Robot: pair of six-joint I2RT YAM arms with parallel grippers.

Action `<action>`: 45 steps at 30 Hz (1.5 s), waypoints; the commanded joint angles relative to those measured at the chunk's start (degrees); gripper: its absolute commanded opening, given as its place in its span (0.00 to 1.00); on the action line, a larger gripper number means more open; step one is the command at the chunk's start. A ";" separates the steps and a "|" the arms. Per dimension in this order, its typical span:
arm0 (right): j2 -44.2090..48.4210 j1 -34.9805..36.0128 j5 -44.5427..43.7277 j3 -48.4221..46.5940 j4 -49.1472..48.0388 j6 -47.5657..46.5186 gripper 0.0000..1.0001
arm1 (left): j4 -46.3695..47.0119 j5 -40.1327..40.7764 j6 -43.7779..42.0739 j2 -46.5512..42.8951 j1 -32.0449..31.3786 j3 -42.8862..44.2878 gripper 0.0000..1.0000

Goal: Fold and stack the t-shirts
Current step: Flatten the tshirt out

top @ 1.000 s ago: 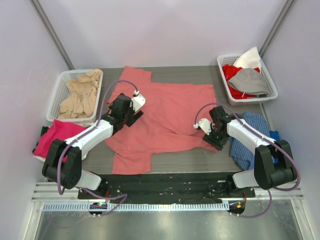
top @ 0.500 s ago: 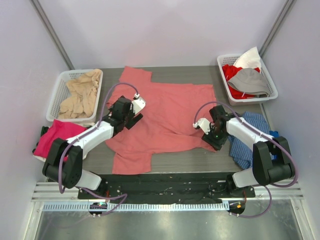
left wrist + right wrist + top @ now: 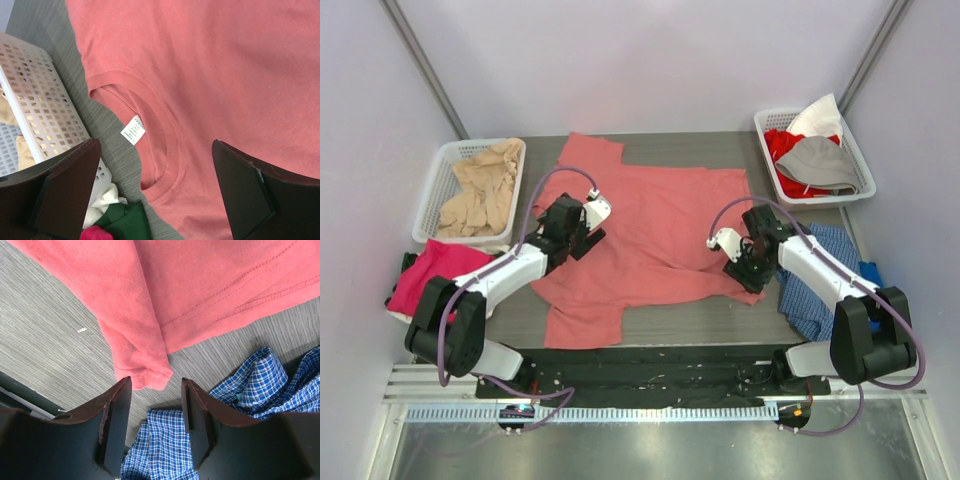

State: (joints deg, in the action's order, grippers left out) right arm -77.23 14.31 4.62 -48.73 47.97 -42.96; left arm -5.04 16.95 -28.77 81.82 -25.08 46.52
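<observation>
Salmon-red knit t-shirt [image 3: 660,225] lies spread on the grey woodgrain tabletop [image 3: 720,322]. Left hand [image 3: 582,238] hovers over the shirt's ribbed collar [image 3: 161,137], fingers wide apart, empty. Right hand [image 3: 155,405], half apart, straddles the shirt's folded, stitched hem corner [image 3: 142,367], unclamped.

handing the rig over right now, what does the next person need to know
Left pincer: open, empty, over the collar of the salmon-red t-shirt.
Right pincer: open, that shirt's bunched corner at its mouth, not gripped.
The salmon-red t-shirt lies spread on the table, unfolded. Beige shirt in the left basket; red shirt and grey shirt in the right basket; magenta shirt at the table's left edge.
Done: nothing folded or stacked.
Left: fold each, stack.
</observation>
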 commanded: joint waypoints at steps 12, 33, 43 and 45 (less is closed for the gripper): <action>-2.57 -5.95 3.29 0.74 -3.32 -1.86 0.50 | 3.37 0.28 -0.40 -0.52 -0.06 -0.91 1.00; -4.95 -6.57 4.52 3.99 -5.86 -2.30 0.47 | 3.90 0.80 -1.20 -0.26 0.03 -1.61 1.00; -4.07 -6.57 3.55 3.73 -4.81 -1.08 0.01 | 4.69 1.33 -1.81 0.09 0.03 -1.79 1.00; -3.46 -6.48 3.20 3.21 -4.29 -0.81 0.01 | 4.77 1.33 -1.29 1.06 0.03 -1.00 1.00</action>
State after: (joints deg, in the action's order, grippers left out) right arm -82.43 8.01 8.10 -44.34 43.27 -44.47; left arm -3.18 17.58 -30.39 81.93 -25.08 44.56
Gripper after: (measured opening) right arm 0.037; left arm 0.996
